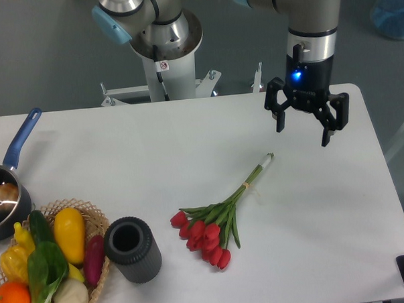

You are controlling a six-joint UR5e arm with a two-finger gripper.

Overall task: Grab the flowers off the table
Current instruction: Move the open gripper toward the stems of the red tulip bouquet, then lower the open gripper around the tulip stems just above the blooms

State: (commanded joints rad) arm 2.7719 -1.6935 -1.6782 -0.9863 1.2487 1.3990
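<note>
The flowers [215,225], a bunch of red tulips with green stems and leaves tied by a pale band, lie flat on the white table [155,153] right of centre, heads toward the front left and stem ends toward the back right. My gripper [303,135] hangs above the table near its back right, up and to the right of the stem ends. Its fingers are spread open with nothing between them, and it does not touch the flowers.
A dark grey cylinder [132,249] stands left of the flower heads. A wicker basket [91,217] with vegetables and fruit sits at the front left corner. A blue-handled pot [6,193] rests at the left edge. The robot base [164,46] rises behind the table.
</note>
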